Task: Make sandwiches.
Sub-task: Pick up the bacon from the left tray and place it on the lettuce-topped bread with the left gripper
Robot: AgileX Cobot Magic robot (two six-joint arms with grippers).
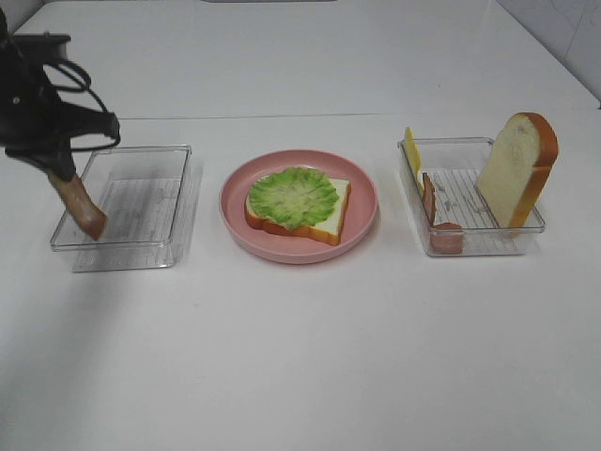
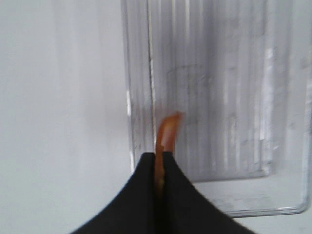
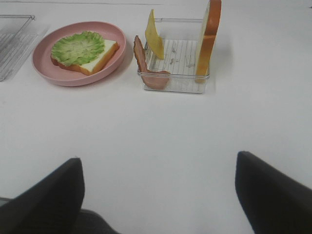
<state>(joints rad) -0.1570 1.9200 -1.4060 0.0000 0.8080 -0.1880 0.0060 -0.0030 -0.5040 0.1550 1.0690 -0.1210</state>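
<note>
A bread slice (image 1: 324,221) topped with green lettuce (image 1: 294,193) lies on the pink plate (image 1: 232,209) at the centre. My left gripper (image 1: 59,171) is shut on a brown bacon strip (image 1: 83,209) that hangs over the left edge of the empty clear tray (image 1: 141,193). The left wrist view shows the gripper (image 2: 159,157) shut on the strip (image 2: 168,130). The right tray (image 1: 460,193) holds yellow cheese (image 1: 411,148), bacon (image 1: 429,195) and an upright bread slice (image 1: 516,169). My right gripper (image 3: 158,195) is open and empty over bare table, short of that tray (image 3: 180,61).
The right wrist view also shows the plate (image 3: 73,80) with lettuce (image 3: 78,46), the cheese (image 3: 155,41), bacon (image 3: 141,56) and upright bread (image 3: 208,34). A white table (image 1: 300,357) stretches in front of the trays. The table's far edge runs behind them.
</note>
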